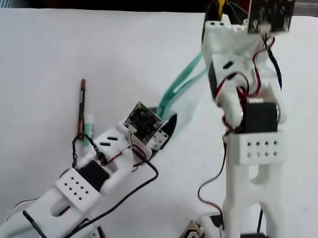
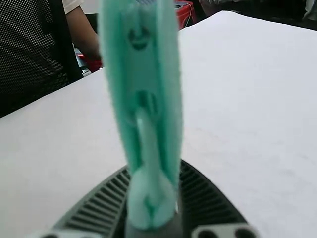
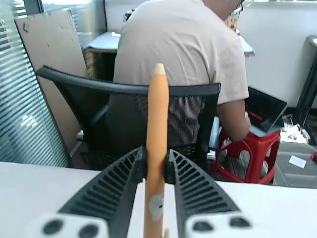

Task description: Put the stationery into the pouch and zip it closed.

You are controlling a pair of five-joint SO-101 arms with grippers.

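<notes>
A translucent teal pouch point(image 1: 178, 87) is held up above the white table, running from my left gripper point(image 1: 168, 126) toward the far right arm. In the left wrist view the pouch point(image 2: 143, 89) stands edge-on with the left gripper point(image 2: 151, 201) shut on its near end. My right gripper point(image 3: 156, 162) is shut on an orange pencil point(image 3: 157, 109), tip pointing away from the camera. In the high view that right gripper point(image 1: 213, 12) sits at the table's far edge, a bit of the pencil point(image 1: 221, 2) showing. A brown pen point(image 1: 82, 105) and a small white-and-green stick point(image 1: 89, 124) lie left of the left arm.
The white table point(image 1: 51, 44) is bare to the far left. The right arm's body point(image 1: 251, 134) rises over the right side, with loose red and black wires. Beyond the table a person sits on a black mesh chair point(image 3: 124, 114), one hand at a device on a red stool.
</notes>
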